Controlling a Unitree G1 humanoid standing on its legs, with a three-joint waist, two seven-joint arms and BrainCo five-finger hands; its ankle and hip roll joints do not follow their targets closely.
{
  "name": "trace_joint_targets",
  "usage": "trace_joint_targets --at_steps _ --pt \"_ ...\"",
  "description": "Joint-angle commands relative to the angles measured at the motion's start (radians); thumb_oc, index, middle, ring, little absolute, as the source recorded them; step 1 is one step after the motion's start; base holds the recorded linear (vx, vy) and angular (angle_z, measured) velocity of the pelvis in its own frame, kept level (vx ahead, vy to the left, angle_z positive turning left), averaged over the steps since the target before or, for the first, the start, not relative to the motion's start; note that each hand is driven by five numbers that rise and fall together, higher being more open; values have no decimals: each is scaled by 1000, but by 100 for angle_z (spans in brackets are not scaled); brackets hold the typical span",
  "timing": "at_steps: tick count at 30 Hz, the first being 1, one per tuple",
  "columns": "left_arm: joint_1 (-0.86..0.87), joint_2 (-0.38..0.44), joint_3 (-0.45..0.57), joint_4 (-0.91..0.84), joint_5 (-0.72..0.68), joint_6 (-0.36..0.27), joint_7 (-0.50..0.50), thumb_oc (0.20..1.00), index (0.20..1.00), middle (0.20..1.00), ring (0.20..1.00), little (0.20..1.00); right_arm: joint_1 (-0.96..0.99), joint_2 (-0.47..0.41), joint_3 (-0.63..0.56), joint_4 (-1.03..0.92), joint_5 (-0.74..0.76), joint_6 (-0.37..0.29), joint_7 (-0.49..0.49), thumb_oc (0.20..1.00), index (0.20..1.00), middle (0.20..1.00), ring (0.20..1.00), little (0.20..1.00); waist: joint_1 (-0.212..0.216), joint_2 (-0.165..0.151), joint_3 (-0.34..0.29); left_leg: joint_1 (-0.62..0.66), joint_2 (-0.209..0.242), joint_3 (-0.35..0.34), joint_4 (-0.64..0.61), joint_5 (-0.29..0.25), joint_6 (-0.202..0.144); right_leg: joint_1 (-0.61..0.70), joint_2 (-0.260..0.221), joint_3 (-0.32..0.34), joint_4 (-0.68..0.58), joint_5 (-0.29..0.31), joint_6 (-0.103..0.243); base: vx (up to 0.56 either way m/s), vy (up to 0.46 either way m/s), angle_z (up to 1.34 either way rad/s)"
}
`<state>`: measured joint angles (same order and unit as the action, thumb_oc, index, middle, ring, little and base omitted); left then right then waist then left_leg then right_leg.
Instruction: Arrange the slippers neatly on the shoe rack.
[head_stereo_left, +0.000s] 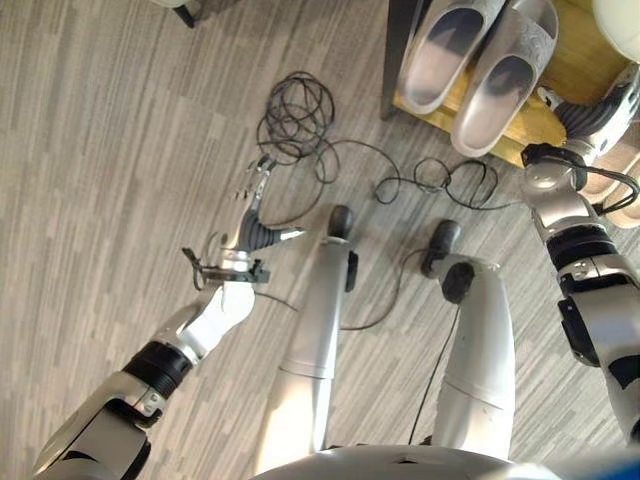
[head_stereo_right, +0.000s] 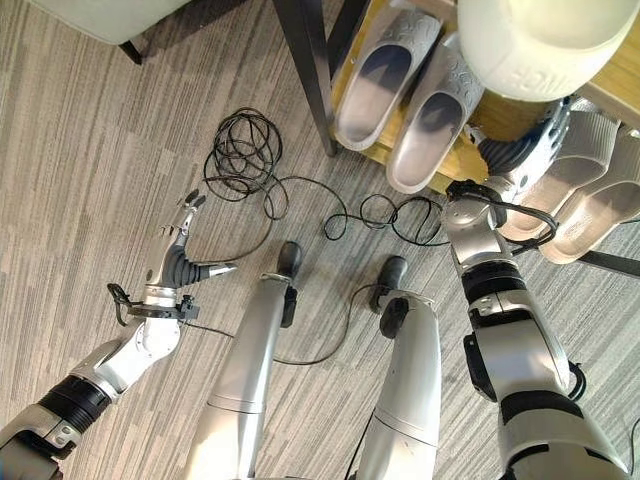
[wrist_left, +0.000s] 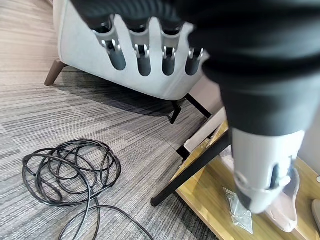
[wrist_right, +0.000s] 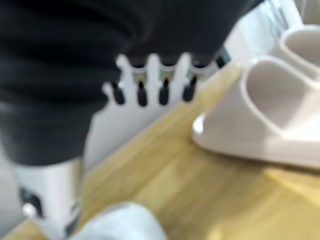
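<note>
One grey pair of slippers (head_stereo_right: 400, 95) lies side by side on the wooden shoe rack (head_stereo_right: 462, 160), a paler pair (head_stereo_right: 590, 190) beside it. My right hand (head_stereo_right: 525, 150) hovers there, fingers apart, holding nothing (my left hand (head_stereo_right: 180, 262) idles open over the floor). Little seems left.

**A living room corner with a shoe rack**

Looks like somebody's home, or a mock-up of one. Grey wood-look plank flooring (head_stereo_left: 110, 150) runs across the whole left side. At the upper right stands a low shoe rack (head_stereo_right: 312, 70) with black metal legs and a pale wooden shelf (head_stereo_left: 575, 60), and pairs of pale slippers (head_stereo_right: 405, 90) sit on it. In the upper left of the left wrist view there is a light upholstered armchair (wrist_left: 85, 55) on slim dark legs. House slippers, soft seat, entry rack: domestic, all of it.
</note>
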<state>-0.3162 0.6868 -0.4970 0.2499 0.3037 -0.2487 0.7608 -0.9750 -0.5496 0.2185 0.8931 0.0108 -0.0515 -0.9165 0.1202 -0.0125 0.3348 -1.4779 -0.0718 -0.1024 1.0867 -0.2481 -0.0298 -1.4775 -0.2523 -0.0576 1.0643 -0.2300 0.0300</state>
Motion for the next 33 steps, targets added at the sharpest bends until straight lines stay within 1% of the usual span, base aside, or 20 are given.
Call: trace_joint_targets --at_steps 1,6,12,20,24,33 --pt "93 15 38 -64 -2 -20 8 1000 1000 1000 1000 1000 9 -13 43 -17 16 -42 20 1000 1000 1000 1000 1000 2 27 -39 -35 3 -21 -187 82 -14 37 15 33 -32 -67 49 34 9 -2" --pt "108 26 49 -74 -8 -25 4 1000 1000 1000 1000 1000 10 1 56 -2 33 -52 48 1000 1000 1000 1000 1000 5 26 -40 -37 5 -19 -183 79 -14 37 15 32 -30 -70 50 0 0 0" --pt "124 38 50 -76 -22 -31 2 1000 1000 1000 1000 1000 -31 -4 87 54 46 -49 62 1000 1000 1000 1000 1000 13 27 -38 -38 5 -18 -185 78 -15 37 14 29 -32 -72 49 0 0 0" --pt "148 64 34 -91 -29 -41 3 1000 1000 1000 1000 1000 -116 -44 143 166 45 -31 69 1000 1000 1000 1000 1000 26 32 -38 -45 3 -20 -188 80 -17 36 10 24 -31 -77 50 0 0 0" --pt "161 82 20 -97 -28 -45 4 1000 1000 1000 1000 1000 -162 -65 174 181 48 -31 71 1000 1000 1000 1000 1000 34 36 -33 -44 3 -20 -195 83 -20 38 6 22 -35 -79 52 0 0 0" --pt "157 95 -16 -81 -31 -48 -6 1000 1000 1000 1000 1000 -263 -75 232 294 67 -18 85 1000 1000 1000 1000 1000 49 44 -23 -40 -4 -23 -231 100 -28 44 -6 13 -50 -84 56 2 -7 5"
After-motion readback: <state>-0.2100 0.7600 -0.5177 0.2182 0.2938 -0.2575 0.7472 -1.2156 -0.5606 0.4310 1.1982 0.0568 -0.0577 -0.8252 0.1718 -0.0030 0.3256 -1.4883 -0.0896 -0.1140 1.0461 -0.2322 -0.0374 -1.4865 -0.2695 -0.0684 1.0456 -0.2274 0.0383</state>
